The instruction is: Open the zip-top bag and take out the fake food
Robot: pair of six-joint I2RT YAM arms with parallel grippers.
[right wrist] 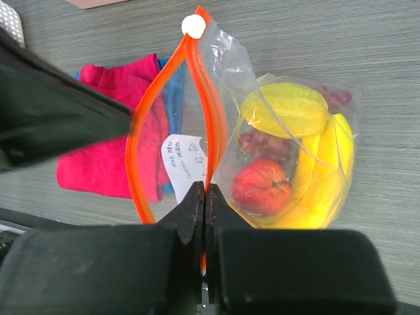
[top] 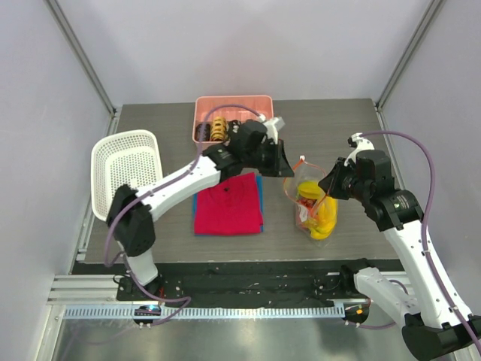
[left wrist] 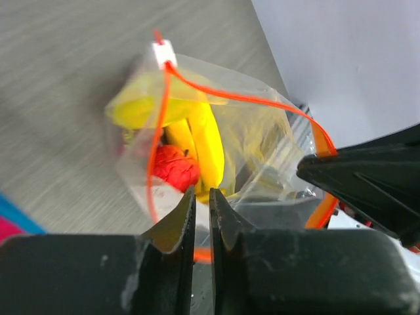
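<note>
R gripper (right wrist: 204, 197) clamped one zip-top bag (right wrist: 226, 65) lip; L gripper (left wrist: 202, 207) shut but empty near the other. Judged best: spread slowly, w/o lifting fake food (right wrist: 262, 187).

2 black-jointed white arms (top: 180, 179), purple cables (top: 431, 173)

The top camera looks down from above and behind the arm bases, taking in the whole grey wood-grain worktop (top: 338, 128). Each wrist camera looks along its own fingers from very close. The left arm's black fingers (left wrist: 174, 230) and the right arm's black fingers (right wrist: 187, 216) face the clear crinkly plastic bag (left wrist: 256, 131) from opposite sides. All three views share that bag.
</note>
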